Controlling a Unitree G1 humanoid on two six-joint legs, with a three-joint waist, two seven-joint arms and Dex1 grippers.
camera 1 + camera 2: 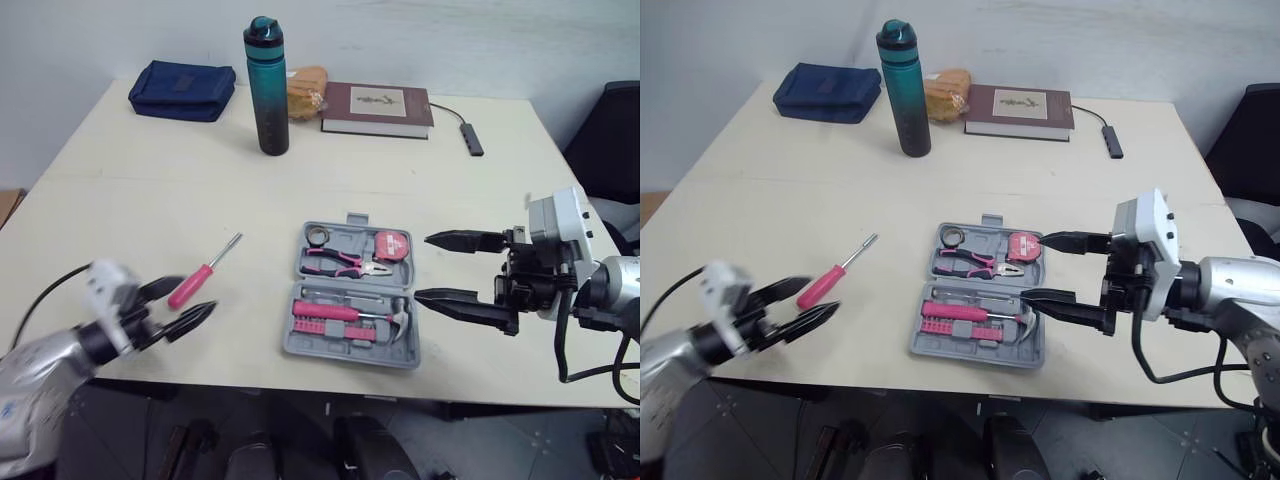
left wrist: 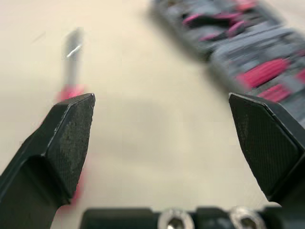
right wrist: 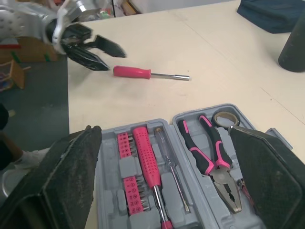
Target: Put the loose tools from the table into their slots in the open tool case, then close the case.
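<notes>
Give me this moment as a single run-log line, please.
left gripper: open, near screwdriver handle | right gripper: open, beside tool case | case: open | screwdriver: loose on table

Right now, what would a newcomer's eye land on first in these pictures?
The open grey plastic tool case, packed with pink-handled tools, lies front and centre, with the open right gripper beside it. A loose pink-handled screwdriver lies to its left, just ahead of the open left gripper.

loose screwdriver (image 1: 203,273) 1 | tool case (image 1: 340,351) 1 | pliers (image 1: 345,263) 1 | bottle (image 1: 268,90) 1 | book (image 1: 377,108) 1 | pouch (image 1: 182,90) 1
</notes>
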